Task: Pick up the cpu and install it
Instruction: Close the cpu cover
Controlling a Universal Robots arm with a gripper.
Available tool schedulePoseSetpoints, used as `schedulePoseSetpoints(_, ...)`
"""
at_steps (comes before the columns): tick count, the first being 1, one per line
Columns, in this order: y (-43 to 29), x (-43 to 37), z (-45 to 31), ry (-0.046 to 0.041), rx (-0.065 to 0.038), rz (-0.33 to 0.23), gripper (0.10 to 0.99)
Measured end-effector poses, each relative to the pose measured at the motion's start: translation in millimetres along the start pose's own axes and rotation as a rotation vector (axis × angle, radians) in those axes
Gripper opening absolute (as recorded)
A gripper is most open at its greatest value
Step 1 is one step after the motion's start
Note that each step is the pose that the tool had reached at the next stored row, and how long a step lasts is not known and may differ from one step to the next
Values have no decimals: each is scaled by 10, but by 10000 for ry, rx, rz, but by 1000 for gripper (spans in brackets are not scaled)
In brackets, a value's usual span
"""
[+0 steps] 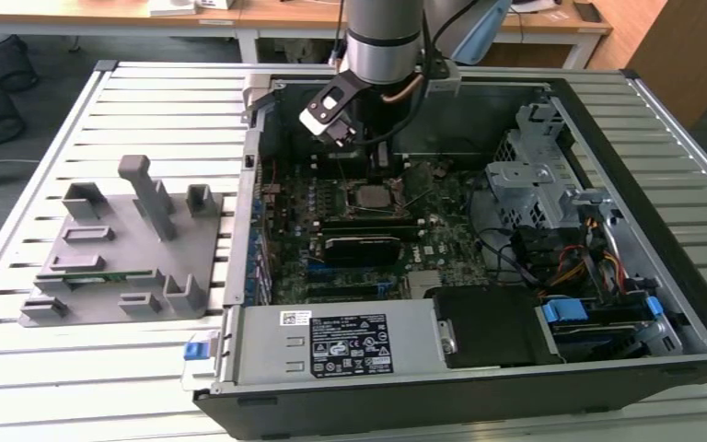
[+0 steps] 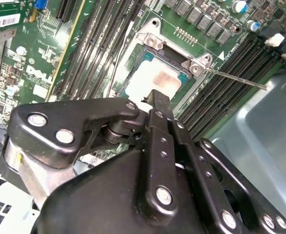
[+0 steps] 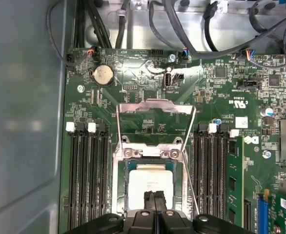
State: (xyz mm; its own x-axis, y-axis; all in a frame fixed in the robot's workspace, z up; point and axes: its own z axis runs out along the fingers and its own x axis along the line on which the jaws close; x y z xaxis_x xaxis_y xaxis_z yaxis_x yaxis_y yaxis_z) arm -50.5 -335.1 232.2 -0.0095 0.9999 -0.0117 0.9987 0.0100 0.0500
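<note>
gripper [image 3: 154, 195] was closed, both fingers [image 3: 149, 205] pressed flat together, nothing between them. Tips sat right over the cpu [image 3: 150, 176], near one edge. Couldn't tell from either wrist view whether they touched its lid.

cpu lay flat in the socket [image 3: 118, 190] on the motherboard [image 3: 221, 97], silvery top up. One edge was hidden behind the fingers in the first wrist view. In the second wrist view the gripper body cut off part of it.

Load plate [image 3: 155, 104] was open, tilted back off the socket. Retention lever [image 2: 235, 78] showed as a thin rod running out from a socket corner beside the RAM slots [image 3: 209, 180]; couldn't tell how far it stood off the board.

In the exterior view the arm [image 1: 385, 37] blocked the back of the socket area, and the fingertips were hard to pick out against the dark board inside the PC case [image 1: 452, 401].

Grey fixture [image 1: 121, 249] sat on the slatted table [image 1: 34, 368] to the exterior view's left of the case, with a green circuit strip [image 1: 93, 274] in it, well apart from the gripper.
</note>
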Motion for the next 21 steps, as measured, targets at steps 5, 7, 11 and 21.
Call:
schedulePoseSetpoints(5, 4, -1, -80, 4, 3, 0, 106)
schedulePoseSetpoints(7, 5, -1, -82, 25, 12, 0, 106)
schedulePoseSetpoints(11, 13, -22, -83, 25, 134, 0, 106)
schedulePoseSetpoints(21, 28, -54, -113, 181, 335, -123, 106)
